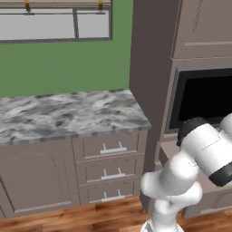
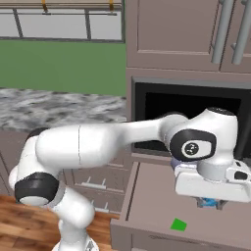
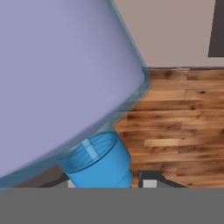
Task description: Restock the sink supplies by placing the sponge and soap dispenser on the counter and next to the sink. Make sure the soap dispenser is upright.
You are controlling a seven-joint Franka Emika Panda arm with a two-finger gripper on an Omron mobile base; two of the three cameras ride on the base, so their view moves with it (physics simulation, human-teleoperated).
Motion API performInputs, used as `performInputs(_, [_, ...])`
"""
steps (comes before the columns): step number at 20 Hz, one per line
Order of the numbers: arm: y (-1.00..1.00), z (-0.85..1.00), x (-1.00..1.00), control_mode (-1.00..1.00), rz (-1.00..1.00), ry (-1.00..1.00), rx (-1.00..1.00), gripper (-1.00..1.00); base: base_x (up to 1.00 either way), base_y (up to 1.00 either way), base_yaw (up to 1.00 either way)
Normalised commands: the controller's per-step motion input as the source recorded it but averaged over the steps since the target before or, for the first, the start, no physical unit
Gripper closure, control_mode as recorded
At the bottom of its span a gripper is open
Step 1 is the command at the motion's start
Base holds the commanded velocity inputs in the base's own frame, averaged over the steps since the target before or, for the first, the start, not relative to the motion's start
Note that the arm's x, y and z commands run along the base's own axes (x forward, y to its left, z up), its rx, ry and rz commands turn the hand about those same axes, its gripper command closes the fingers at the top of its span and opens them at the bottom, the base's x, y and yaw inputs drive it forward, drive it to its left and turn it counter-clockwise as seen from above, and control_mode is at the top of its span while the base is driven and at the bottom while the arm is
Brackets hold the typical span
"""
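In the hand view the soap dispenser (image 3: 61, 78) sits right against the camera, its lavender body spreading from the centre out to 9 and 12 o'clock, its blue pump end (image 3: 99, 162) pointing toward 6 o'clock. It lies tilted across that view, with the wooden floor (image 3: 175, 122) behind it at 3 o'clock.

In the right base view the gripper (image 2: 208, 202) hangs at about 4 o'clock, pinching the soap dispenser; a sliver of lavender and blue shows beneath the white hand. Below it an open drawer (image 2: 147, 196) juts out, and a small green square (image 2: 178, 225) lies on the drawer's floor at 5 o'clock.

Farther back stands a dark oven opening (image 2: 191, 112) at 2 o'clock. The marbled bench (image 1: 68, 113) runs from 9 o'clock toward the centre of the left base view, over drawers with silver handles (image 1: 113, 148). Behind it rise a green wall (image 1: 63, 68) and a window (image 1: 54, 20) at 11 o'clock.
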Motion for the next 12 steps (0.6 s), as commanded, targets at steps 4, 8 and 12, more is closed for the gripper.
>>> performInputs(4, [0.95,0.33,-0.28,-1.0,0.0,0.0,-0.01,1.0,0.0,0.0,0.0])
performInputs(8, [0.92,0.27,-0.28,-1.0,0.0,0.0,-0.02,1.0,0.0,0.0,0.0])
performInputs(12, [0.91,0.23,-0.26,-1.0,0.0,0.0,-0.01,1.0,0.0,0.0,0.0])
